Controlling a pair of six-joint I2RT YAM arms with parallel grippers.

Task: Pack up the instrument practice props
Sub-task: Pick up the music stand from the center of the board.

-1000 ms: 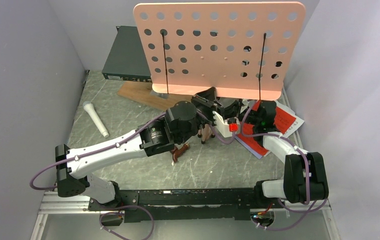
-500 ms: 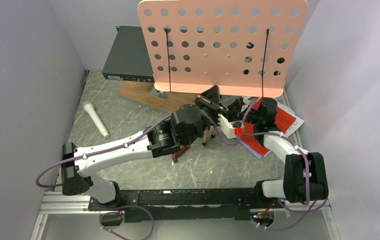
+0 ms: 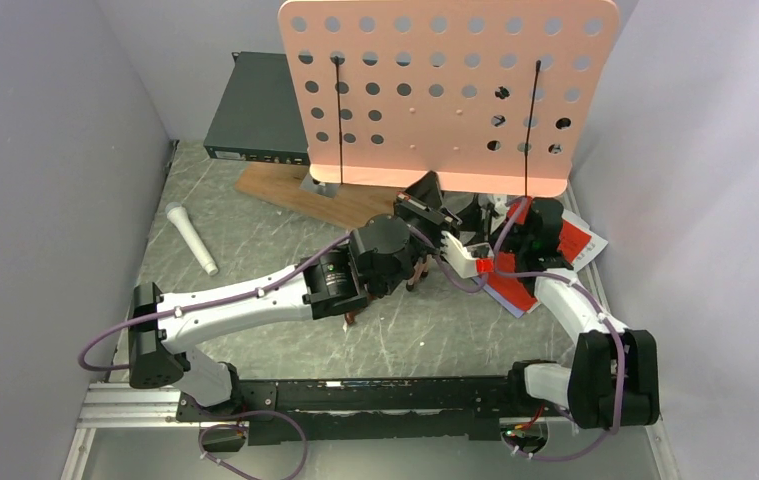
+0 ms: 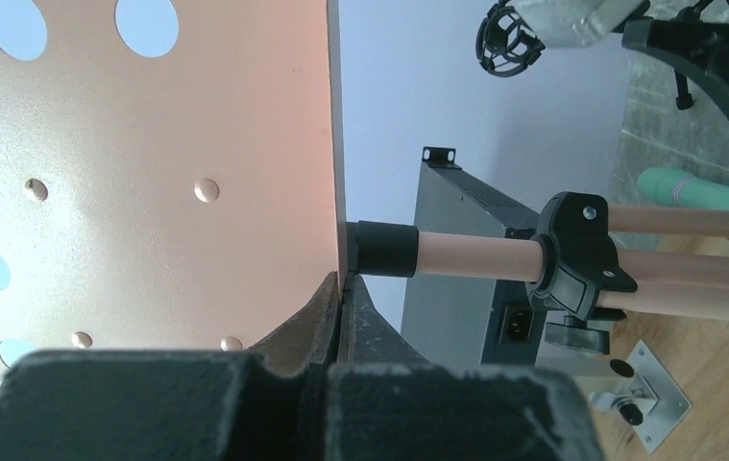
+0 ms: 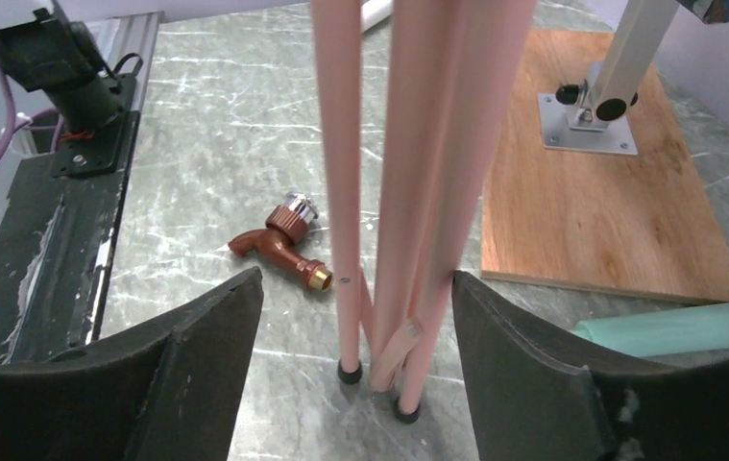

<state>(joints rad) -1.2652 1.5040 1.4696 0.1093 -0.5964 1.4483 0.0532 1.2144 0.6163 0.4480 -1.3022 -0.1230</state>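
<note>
The pink perforated music desk (image 3: 445,95) stands upright on its stem, high at the back of the table. My left gripper (image 4: 341,280) is shut on the desk's lower edge (image 4: 149,173), next to the black collar of the pink stem (image 4: 475,257). The pink tripod legs (image 5: 408,192) are folded together, feet on the table. My right gripper (image 5: 357,277) is open, one finger on each side of the legs, apart from them. A white microphone (image 3: 191,238) lies at the left. A mint microphone (image 5: 677,327) lies by the wooden board. Red and white sheet-music pages (image 3: 570,245) lie under the right arm.
A dark grey flat box (image 3: 255,110) sits at the back left, with a wooden board (image 5: 600,192) and its metal bracket in front of it. A small brown tap (image 5: 283,240) lies near the legs. A black mic mount (image 4: 509,38) shows at the back. Walls close in on both sides.
My right gripper has opened around the tripod legs. The music desk has shifted slightly right, and my left arm moved right with it.
</note>
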